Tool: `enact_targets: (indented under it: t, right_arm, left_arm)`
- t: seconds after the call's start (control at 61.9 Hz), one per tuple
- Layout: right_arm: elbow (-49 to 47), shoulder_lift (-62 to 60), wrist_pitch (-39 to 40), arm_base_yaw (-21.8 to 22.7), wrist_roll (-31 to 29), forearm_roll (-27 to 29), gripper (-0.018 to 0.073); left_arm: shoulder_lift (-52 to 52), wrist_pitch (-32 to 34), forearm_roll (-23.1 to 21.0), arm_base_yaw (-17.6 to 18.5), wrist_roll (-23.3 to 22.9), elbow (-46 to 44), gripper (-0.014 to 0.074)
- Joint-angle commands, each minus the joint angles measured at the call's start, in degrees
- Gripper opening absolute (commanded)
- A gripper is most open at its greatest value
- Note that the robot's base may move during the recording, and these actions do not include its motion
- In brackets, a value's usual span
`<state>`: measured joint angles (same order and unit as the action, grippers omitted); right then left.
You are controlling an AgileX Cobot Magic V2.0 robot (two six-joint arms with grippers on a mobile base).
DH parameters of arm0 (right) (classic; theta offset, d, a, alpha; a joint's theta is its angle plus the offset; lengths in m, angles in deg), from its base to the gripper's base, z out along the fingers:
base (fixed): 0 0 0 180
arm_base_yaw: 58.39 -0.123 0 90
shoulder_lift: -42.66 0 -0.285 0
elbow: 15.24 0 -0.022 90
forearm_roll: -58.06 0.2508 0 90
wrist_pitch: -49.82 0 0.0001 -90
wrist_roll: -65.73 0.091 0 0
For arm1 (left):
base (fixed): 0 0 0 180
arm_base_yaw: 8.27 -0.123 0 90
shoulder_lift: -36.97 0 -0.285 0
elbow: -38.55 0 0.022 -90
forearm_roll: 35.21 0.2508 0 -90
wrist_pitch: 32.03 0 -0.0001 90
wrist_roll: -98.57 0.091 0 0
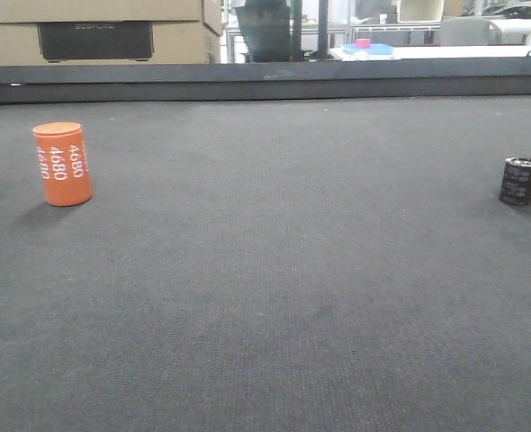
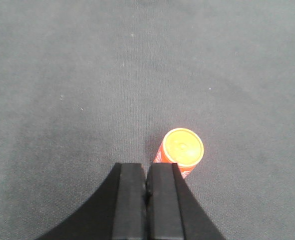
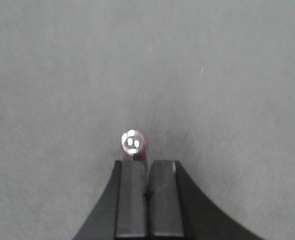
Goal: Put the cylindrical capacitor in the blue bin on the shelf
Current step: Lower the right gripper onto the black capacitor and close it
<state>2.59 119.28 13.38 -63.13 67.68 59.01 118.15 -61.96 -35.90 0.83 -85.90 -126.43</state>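
right pincer [image 3: 147,169] fully closed, empty, just behind cylindrical capacitor [image 3: 133,143]

Print on the cylindrical capacitor [image 1: 519,181] is too fine to read (right pincer [image 3: 147,169] hides its base).

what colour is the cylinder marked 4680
The cylinder is orange with white print. It shows best in the exterior front-facing view.

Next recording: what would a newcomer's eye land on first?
The bright orange cylinder printed 4680 stands upright at the left of the dark grey table surface; the small black cylindrical capacitor with silvery top stands far right. The left gripper and right gripper, both shut, each hover above one.
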Motion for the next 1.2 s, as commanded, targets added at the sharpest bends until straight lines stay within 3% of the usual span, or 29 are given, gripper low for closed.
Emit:
enact_targets:
  t: [0.0,0.42,0.533,0.646,0.759,1.179]
  right_arm:
    - [-5.2,6.1,-5.5,0.2,-0.1,-0.1,-0.0165]
    - [-27.1,32.0,-20.3,0.2,-0.1,-0.1,-0.0154]
    - [-30.9,36.5,-22.6,0.2,-0.1,-0.1,-0.0039]
    - [-33.9,40.0,-24.4,0.2,-0.1,0.7,0.0198]
    - [-34.3,42.2,-24.5,0.1,-0.1,3.9,0.0372]
    - [-34.3,46.8,-23.7,-0.5,-0.1,3.7,0.0390]
  left_arm:
    - [0.5,0.3,-0.6,-0.1,-0.3,-0.7,-0.0111]
    - [0.5,-1.4,-0.6,-0.1,-0.3,-0.7,-0.0111]
    - [0.5,-2.3,-0.6,-0.1,-0.3,-0.7,-0.0111]
    - [0.5,-2.4,-0.6,-0.1,-0.3,-0.7,-0.0111]
    - [0.5,-2.4,-0.6,-0.1,-0.3,-0.7,-0.0111]
    - [0.5,-4.7,-0.7,-0.1,-0.3,-0.7,-0.0111]
